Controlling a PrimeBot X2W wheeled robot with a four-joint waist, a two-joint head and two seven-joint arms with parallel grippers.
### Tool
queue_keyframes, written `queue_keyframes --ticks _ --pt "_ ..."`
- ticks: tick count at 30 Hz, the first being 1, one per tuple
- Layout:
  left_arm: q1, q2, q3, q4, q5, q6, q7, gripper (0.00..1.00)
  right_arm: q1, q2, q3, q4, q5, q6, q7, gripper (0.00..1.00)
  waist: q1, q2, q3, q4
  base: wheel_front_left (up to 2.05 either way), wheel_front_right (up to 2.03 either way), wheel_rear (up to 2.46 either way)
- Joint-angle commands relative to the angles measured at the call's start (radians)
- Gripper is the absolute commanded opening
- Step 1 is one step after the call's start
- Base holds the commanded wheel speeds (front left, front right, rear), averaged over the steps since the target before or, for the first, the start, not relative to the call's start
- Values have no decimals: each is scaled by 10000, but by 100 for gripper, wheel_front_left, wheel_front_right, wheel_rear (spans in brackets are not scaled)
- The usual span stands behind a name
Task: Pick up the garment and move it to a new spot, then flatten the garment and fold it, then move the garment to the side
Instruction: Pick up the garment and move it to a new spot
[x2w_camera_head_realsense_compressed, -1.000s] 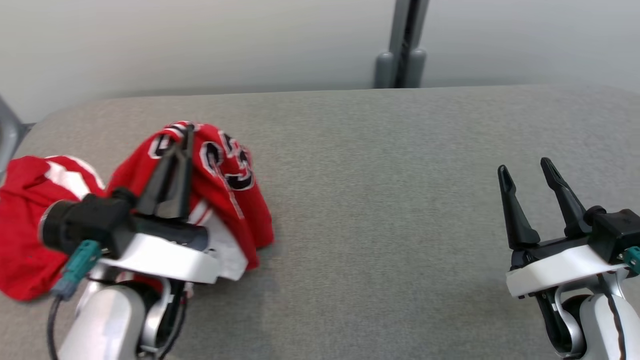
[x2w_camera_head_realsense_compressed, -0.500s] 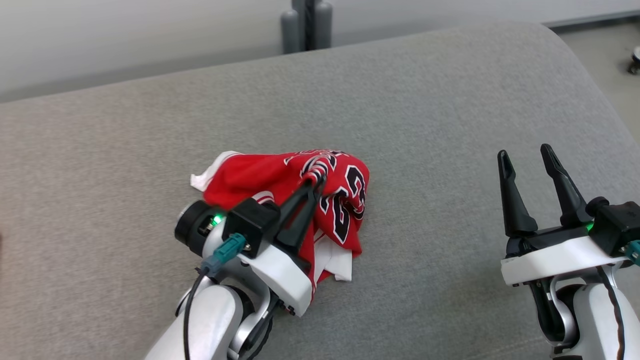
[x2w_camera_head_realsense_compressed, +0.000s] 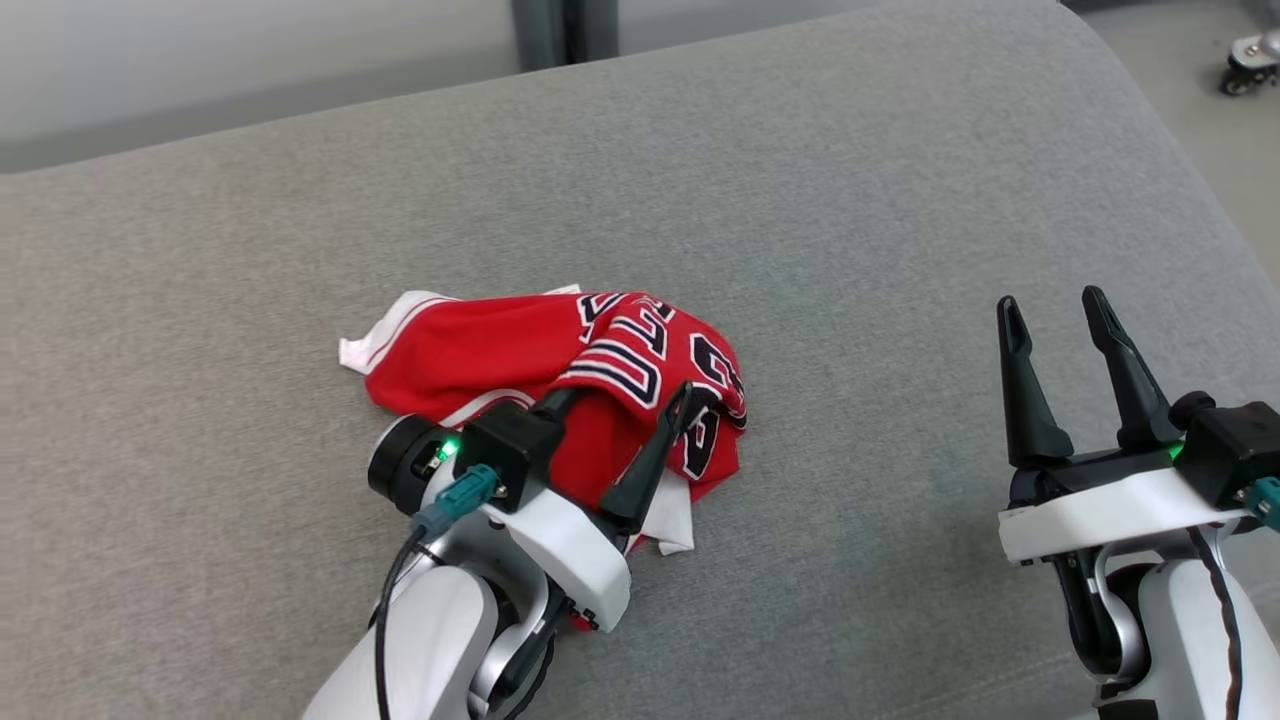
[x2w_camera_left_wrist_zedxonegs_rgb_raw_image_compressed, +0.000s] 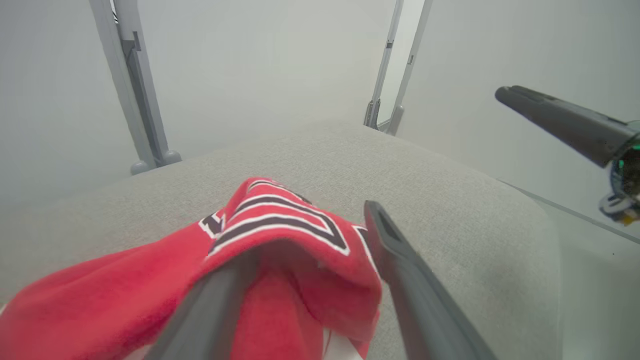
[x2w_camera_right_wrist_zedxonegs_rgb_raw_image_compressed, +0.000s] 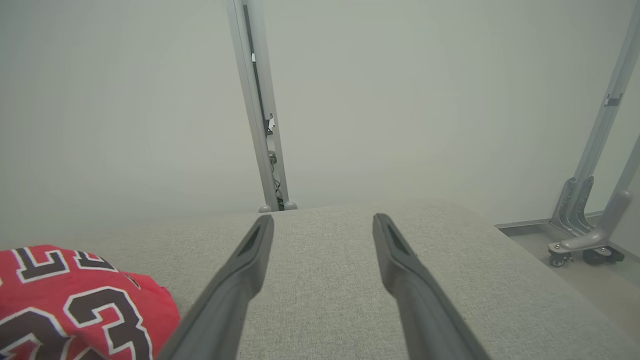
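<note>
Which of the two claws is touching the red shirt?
The left gripper: the red shirt drapes over one finger. The right gripper stands apart over grey cushion.

garment (x2w_camera_head_realsense_compressed: 500, 350): bright red; black block letters and numerals outlined in white; white edge trim with thin red stripes; a white layer shows at the near hem.
table (x2w_camera_head_realsense_compressed: 850, 200): mid grey all over, with a fine woven fleck.
left gripper (x2w_camera_head_realsense_compressed: 627, 398): matt black fingers, white wrist shell, black housing.
connector (x2w_camera_head_realsense_compressed: 455, 498): teal, on a black cable.
status light (x2w_camera_head_realsense_compressed: 449, 446): green.
right gripper (x2w_camera_head_realsense_compressed: 1048, 303): black fingers, white shell, teal plug, green glow at the housing.
wall (x2w_camera_right_wrist_zedxonegs_rgb_raw_image_compressed: 150, 100): pale grey-white, plain.
post (x2w_camera_right_wrist_zedxonegs_rgb_raw_image_compressed: 260, 100): light grey.
floor (x2w_camera_head_realsense_compressed: 1225, 150): dull beige-grey.
</note>
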Motion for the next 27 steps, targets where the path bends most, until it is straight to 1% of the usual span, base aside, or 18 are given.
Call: queue_keyframes --ticks 1,3,8,12,17,21,22,24,27 --pt "65 37 125 -165 -122 84 -83 100 -127 -18 -43 17 -71 -3 -9 100 0 0 -112 180 0 0 0" --pt "227 99 221 -414 -223 146 -84 100 -103 -62 -82 15 -94 -3 20 100 0 0 -214 384 0 0 0" --pt "688 485 541 -963 -443 390 109 100 13 -148 -156 -47 -128 -3 112 100 0 0 -451 917 0 0 0" --pt "1172 776 845 -1394 -632 676 228 100 99 -176 -226 -145 -151 -3 192 100 0 0 -610 1323 0 0 0" --pt "1735 1089 1552 -1901 -850 1210 -26 100 225 -242 -339 -232 -191 -3 281 100 0 0 -802 1735 0 0 0" --pt "2145 1270 2412 -2104 -1163 1688 -464 100 305 -275 -361 -297 -245 -3 375 100 0 0 -987 1960 0 0 0" --pt "2281 1380 2771 -2207 -1203 1892 -710 100 396 -312 -377 -347 -270 -3 414 100 0 0 -1104 2060 0 0 0" --pt "2576 1588 3136 -2243 -1196 2130 -889 100 564 -312 -395 -421 -324 -3 490 100 0 0 -1304 2166 0 0 0" --pt "2738 1724 3227 -2272 -1108 2230 -912 100 695 -310 -396 -485 -344 -3 537 100 0 0 -1435 2185 0 0 0"
